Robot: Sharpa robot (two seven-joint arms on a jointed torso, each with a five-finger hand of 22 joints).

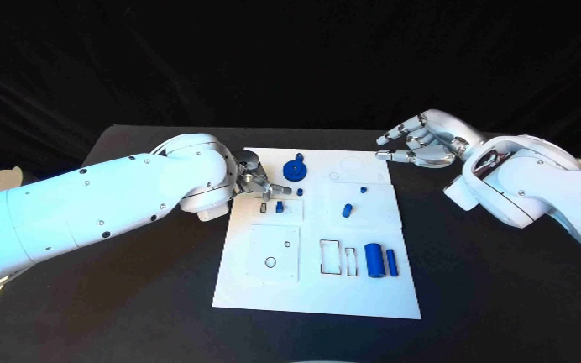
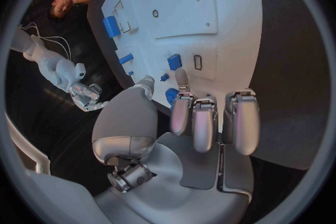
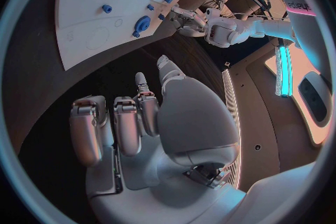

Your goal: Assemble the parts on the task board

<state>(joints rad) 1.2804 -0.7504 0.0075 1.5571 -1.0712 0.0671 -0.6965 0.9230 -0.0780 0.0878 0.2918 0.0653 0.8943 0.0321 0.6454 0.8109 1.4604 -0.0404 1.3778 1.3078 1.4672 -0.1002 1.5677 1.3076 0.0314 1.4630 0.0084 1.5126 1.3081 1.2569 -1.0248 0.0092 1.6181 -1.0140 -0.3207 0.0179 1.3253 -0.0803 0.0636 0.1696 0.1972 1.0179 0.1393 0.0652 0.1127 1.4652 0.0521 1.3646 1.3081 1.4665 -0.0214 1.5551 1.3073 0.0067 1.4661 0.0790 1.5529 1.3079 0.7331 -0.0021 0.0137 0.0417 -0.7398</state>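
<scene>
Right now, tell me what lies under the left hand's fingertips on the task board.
The left hand hovers over the task board's left part. Beside its fingertips lie small blue parts and the round blue part. Anything directly beneath the fingers is covered.

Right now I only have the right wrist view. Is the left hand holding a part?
Observer: Cannot tell. In the left wrist view a small blue part lies on the task board, beyond the left hand's thumb and fingertips.
Operator: Anything at the board's near end?
Observer: Yes. In the head view, a wide blue part and a thin blue part lie side by side near the right edge, and neither hand is on them.
Operator: Free slots there?
Observer: Two outlined rectangular slots just left of those parts look empty.
</scene>
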